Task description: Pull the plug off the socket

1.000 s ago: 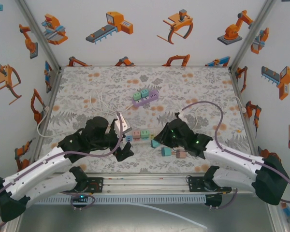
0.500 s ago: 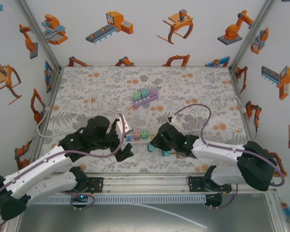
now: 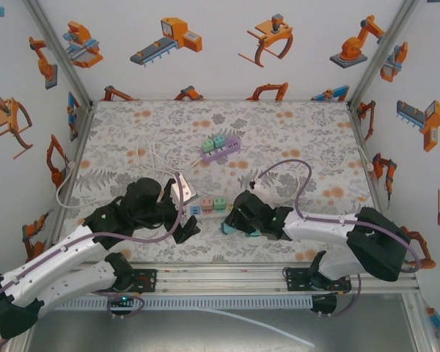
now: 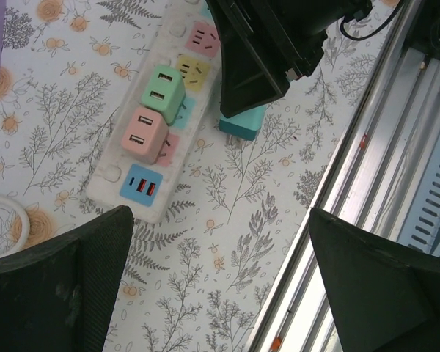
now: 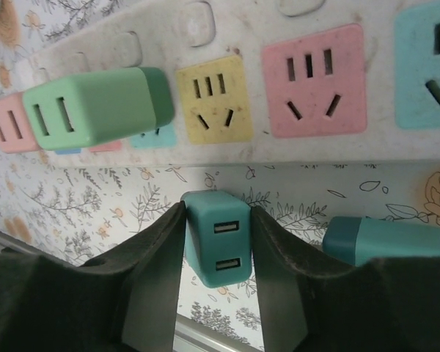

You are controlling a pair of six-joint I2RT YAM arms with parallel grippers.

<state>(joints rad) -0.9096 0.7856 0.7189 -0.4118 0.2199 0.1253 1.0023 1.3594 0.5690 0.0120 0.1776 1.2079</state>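
right gripper [image 5: 216, 216] pinching teal plug [image 5: 215, 253], already clear of strip [image 5: 227, 29] just beyond fingertips [image 5: 158, 253]. left gripper [image 4: 220, 282] spread. likely next: release, take green plug [image 5: 95, 110] up-left.

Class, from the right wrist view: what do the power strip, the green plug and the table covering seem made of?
Power strip: probably hard moulded plastic, off-white and matte, with crisp moulded slots and grime specks. Green plug: smooth plastic, satin sheen, rounded moulded corners. Table covering: a flat printed floral sheet, perhaps vinyl or cloth; the look leaves it open.
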